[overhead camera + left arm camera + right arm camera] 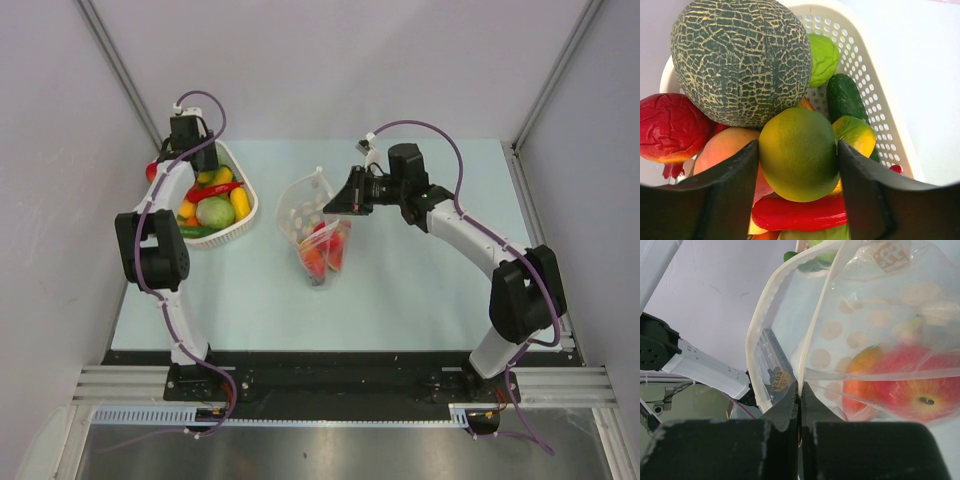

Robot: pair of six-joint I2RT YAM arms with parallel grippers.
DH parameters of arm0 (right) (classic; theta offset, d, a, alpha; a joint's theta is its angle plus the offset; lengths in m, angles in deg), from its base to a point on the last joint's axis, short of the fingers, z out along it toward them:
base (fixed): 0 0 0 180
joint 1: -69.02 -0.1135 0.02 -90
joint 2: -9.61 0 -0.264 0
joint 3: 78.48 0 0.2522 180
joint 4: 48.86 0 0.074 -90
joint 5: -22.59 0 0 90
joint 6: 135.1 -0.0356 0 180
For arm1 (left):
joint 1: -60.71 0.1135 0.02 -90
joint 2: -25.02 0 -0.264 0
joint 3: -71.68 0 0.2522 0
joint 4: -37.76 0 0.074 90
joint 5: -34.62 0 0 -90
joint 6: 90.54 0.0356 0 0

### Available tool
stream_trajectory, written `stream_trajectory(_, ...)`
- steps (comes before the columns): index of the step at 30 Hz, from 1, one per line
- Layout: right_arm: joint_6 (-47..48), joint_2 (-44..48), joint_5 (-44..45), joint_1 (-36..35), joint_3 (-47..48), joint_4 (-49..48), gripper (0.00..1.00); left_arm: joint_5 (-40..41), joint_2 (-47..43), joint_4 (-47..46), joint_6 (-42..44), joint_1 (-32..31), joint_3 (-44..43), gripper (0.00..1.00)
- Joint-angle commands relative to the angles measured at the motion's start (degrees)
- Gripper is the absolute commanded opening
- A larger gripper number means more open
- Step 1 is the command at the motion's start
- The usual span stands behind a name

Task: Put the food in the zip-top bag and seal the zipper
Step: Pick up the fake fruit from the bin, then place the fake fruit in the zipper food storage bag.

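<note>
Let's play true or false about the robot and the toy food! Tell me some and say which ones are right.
1. The right claw pinches the edge of the zip-top bag. True.
2. The bag is empty. False: a red apple and an orange piece are inside.
3. The left claw is over the bag. False: it is in the white basket, gripping a yellow-green fruit.
4. A netted green melon lies in the basket. True.

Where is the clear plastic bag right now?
In the top view the zip-top bag sits mid-table, right of the white basket, its rim pinched by the right gripper.
</note>
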Motion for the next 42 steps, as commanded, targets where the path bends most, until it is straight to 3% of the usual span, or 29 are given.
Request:
stream_trajectory(1,0.16,0.19,-0.27,0.17,1.47,-1.31,0.00,-1.10,-1.16,-0.27,1.10,0.12,-2.75,0.56)
stream_trajectory(6,0.34,0.54,-0.27,0.26,1.29,-1.05,0.00,-2.94,-3.78,2.28,0.58,0.21,-4.78,0.43)
stream_trajectory(11,0.60,0.54,-0.36,0.26,1.29,-1.14,0.00,-7.42,-10.37,4.74,-0.13,-0.23,-4.95,0.40)
stream_trajectory(16,0.69,0.36,-0.27,-0.09,1.38,-1.40,0.00,-21.89,-23.96,7.21,1.02,-3.31,1.35,0.41)
stream_trajectory(19,0.60,0.36,-0.18,-0.44,1.38,-1.66,0.00,-29.53,-30.05,7.74,1.10,-9.01,5.93,0.41)
stream_trajectory(22,0.17,0.45,-0.18,-0.97,1.29,-2.28,0.00,-32.29,-34.72,9.93,2.67,-14.81,7.96,0.42)
stream_trajectory(25,-0.01,0.54,-0.27,-1.23,1.38,-2.46,0.00,-31.51,-37.19,11.51,2.08,-22.62,10.41,0.43)
stream_trajectory(29,-0.01,0.98,-0.62,-1.23,1.38,-2.46,0.00,-29.14,-38.07,12.57,1.63,-27.12,14.11,0.43)
stream_trajectory(32,0.16,1.50,-0.71,-0.97,1.29,-2.02,0.00,-28.17,-37.54,15.02,2.16,-28.09,16.05,0.63)
stream_trajectory(33,0.25,1.59,-0.71,-0.88,1.03,-2.10,0.00,-29.21,-37.19,15.99,2.77,-28.09,15.97,0.77)
stream_trajectory(36,0.08,1.60,-0.88,-0.71,0.50,-2.19,0.00,-28.44,-36.49,19.42,4.44,-28.18,14.57,0.99)
stream_trajectory(42,-0.28,1.15,-1.15,-0.79,0.59,-2.46,0.00,-27.46,-37.63,21.45,8.03,-23.01,10.34,1.00)
